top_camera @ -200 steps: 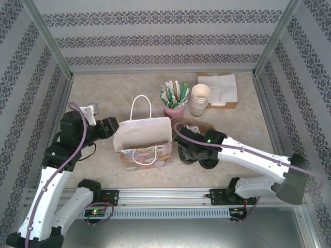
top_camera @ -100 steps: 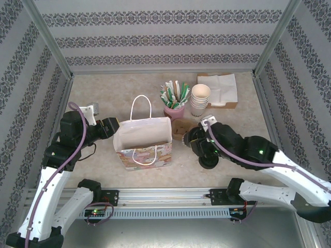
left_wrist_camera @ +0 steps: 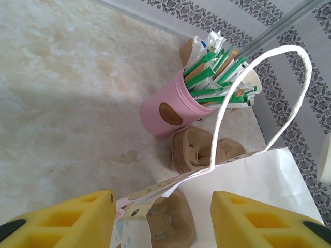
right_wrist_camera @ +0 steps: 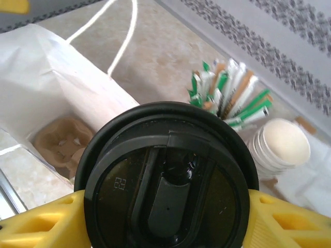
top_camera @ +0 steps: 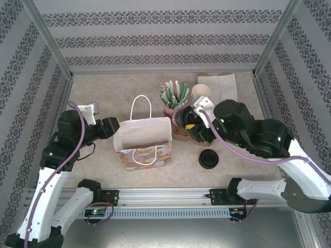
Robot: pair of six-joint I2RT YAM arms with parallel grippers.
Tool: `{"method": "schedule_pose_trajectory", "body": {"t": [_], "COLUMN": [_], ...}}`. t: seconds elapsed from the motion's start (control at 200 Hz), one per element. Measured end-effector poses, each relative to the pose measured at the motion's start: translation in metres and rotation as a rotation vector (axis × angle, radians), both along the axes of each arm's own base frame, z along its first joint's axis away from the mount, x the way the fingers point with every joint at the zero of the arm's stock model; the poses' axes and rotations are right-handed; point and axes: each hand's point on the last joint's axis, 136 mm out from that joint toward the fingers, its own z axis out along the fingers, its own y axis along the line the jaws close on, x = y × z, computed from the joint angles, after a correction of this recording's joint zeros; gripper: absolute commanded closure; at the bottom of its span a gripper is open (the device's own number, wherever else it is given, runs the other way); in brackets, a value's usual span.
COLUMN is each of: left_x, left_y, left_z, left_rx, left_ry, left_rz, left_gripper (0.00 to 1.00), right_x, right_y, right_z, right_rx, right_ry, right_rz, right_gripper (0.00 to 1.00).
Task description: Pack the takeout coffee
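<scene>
The right gripper [top_camera: 187, 122] is clenched on the takeout coffee [right_wrist_camera: 166, 188]. In the right wrist view its yellow fingers [right_wrist_camera: 36, 225] press against opposite sides of the round black lid, and the cup body is hidden beneath the lid. Seen from above, this gripper carries the coffee off the desk [top_camera: 103, 88], just right of the open paper gift bag [top_camera: 142, 135] and close to the pink cup of sachets [top_camera: 174, 103] and the stack of lidless paper cups [top_camera: 200, 98]. From the wrist, the bag's white mouth lies down to the left of the lid, with a brown cardboard cup carrier [right_wrist_camera: 59, 142] sitting on its floor.

The left gripper [top_camera: 107, 127] is at the bag's left side with its jaws parted. In the left wrist view one yellow finger [left_wrist_camera: 57, 219] is outside the printed wall and the other is over the white interior, so the bag's rim runs between them. Whether either pad touches the paper cannot be told.

A second black-lidded coffee stands on the desk nearer the arm bases, well apart from the held coffee. Another cardboard carrier [left_wrist_camera: 199, 150] rests beside the bag
</scene>
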Motion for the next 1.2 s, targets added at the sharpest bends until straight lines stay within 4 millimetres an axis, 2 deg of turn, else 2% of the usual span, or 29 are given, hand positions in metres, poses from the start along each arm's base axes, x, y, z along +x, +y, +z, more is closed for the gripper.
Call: {"method": "schedule_pose_trajectory", "body": {"t": [0.225, 0.405, 0.739, 0.979, 1.199], "left_x": [-0.004, -0.008, -0.013, -0.015, -0.015], "left_y": [-0.004, -0.008, -0.011, -0.013, -0.013], "left_z": [-0.005, -0.008, -0.01, -0.009, -0.009], "left_rx": [0.005, 0.005, 0.018, 0.016, 0.017], "left_ry": [0.026, 0.035, 0.039, 0.032, 0.031], "left_rz": [-0.036, -0.066, -0.105, -0.122, -0.124], "left_gripper": [0.48, 0.48, 0.48, 0.48, 0.48], "right_x": [0.002, 0.001, 0.001, 0.004, 0.007], "right_y": [0.046, 0.072, 0.092, 0.102, 0.111], "right_z": [0.013, 0.004, -0.02, -0.047, -0.054], "right_rx": [-0.045, -0.073, -0.164, -0.249, -0.299], "right_ry": [-0.017, 0.036, 0.161, 0.238, 0.237], "right_rz": [0.193, 0.332, 0.508, 0.604, 0.683], "right_gripper": [0.48, 0.48, 0.49, 0.46, 0.48]}}
